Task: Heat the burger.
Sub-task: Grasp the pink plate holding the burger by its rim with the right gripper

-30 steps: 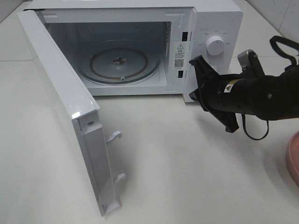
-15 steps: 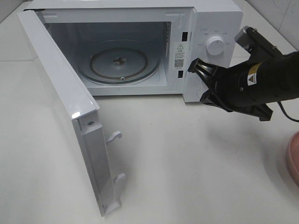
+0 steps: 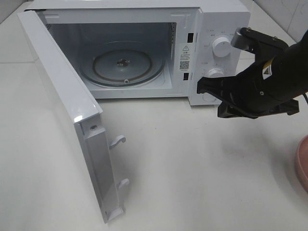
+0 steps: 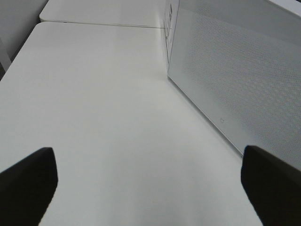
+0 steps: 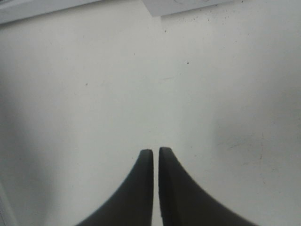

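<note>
We begin with the left gripper (image 4: 148, 160), which shows only in its own wrist view. Its two dark fingers (image 4: 28, 183) stand in the lower corners of that frame, spread wide with nothing between them. It hangs above the bare white table (image 4: 103, 103), and the speckled outer pane of the microwave door (image 4: 235, 80) fills the upper right of the frame.

In the high view, the door (image 3: 62, 72) runs from the upper left down to the bottom centre, swung fully open. Two white latch hooks (image 3: 118, 141) stick out of its near end. To the right of the door the microwave (image 3: 226, 19) shows its open cavity, with the round glass turntable (image 3: 122, 65) lying flat on the floor and nothing on it.

Further right is the control panel. We see an upper knob (image 3: 221, 46) in full, and a lower knob (image 3: 216, 73) partly covered by the black arm.

The right gripper (image 3: 200, 86) sits at centre right, just in front of the panel's lower part and pointing left above the table. In its wrist view the fingertips (image 5: 146, 160) meet, leaving a hairline slit, and grip nothing. A white edge at the top of that frame is probably the microwave's base, though the view is too close for us to be sure.

At the far right edge, low in the frame, a sliver of a pink plate (image 3: 303, 163) shows.

The burger appears in none of our views, so we cannot place it.
</note>
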Robot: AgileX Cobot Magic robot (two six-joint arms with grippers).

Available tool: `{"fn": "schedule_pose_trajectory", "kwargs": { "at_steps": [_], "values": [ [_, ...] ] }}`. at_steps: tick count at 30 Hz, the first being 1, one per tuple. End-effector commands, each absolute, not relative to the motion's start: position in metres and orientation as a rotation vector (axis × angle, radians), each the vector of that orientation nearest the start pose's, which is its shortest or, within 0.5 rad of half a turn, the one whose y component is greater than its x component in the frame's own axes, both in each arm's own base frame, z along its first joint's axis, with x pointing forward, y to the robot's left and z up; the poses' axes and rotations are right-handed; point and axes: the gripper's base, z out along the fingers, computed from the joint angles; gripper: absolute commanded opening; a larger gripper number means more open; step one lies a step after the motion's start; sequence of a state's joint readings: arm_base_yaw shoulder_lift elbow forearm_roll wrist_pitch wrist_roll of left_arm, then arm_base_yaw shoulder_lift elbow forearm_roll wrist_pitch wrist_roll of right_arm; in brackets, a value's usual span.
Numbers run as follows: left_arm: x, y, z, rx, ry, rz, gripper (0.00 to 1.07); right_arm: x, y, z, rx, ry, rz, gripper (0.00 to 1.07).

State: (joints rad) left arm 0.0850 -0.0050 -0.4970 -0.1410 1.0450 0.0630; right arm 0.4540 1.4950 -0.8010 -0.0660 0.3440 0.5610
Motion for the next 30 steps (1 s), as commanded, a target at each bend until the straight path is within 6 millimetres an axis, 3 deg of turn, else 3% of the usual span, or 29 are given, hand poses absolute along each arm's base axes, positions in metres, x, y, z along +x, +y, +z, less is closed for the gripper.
{"fn": "schedule_pose_trajectory", "kwargs": {
  "at_steps": [1,13,23,26,27,28,29,30],
  "values": [
    [-0.007,-0.012,0.278,-0.012,1.99,-0.077,0.98,0.259,0.129,0.221,-0.092,2.602,0.327,0.05],
    [-0.007,-0.012,0.278,-0.012,1.99,-0.077,0.98,0.261,0.132,0.248,-0.393,2.681,0.233,0.08],
    [-0.007,-0.012,0.278,-0.012,1.99,-0.077,0.98,0.255,0.125,0.248,-0.546,2.756,0.103,0.11],
    [-0.007,-0.012,0.278,-0.012,1.99,-0.077,0.98,0.255,0.123,0.247,-0.539,2.768,0.088,0.21],
    [-0.007,-0.012,0.278,-0.012,1.99,-0.077,0.98,0.254,0.122,0.247,-0.54,2.774,0.086,0.33],
    [-0.007,-0.012,0.278,-0.012,1.99,-0.077,0.98,0.254,0.122,0.247,-0.54,2.774,0.086,0.33],
    [-0.007,-0.012,0.278,-0.012,1.99,-0.077,0.98,0.254,0.122,0.247,-0.542,2.773,0.085,0.4],
    [-0.007,-0.012,0.278,-0.012,1.99,-0.077,0.98,0.254,0.122,0.247,-0.555,2.771,0.083,0.6]
  ]
}}
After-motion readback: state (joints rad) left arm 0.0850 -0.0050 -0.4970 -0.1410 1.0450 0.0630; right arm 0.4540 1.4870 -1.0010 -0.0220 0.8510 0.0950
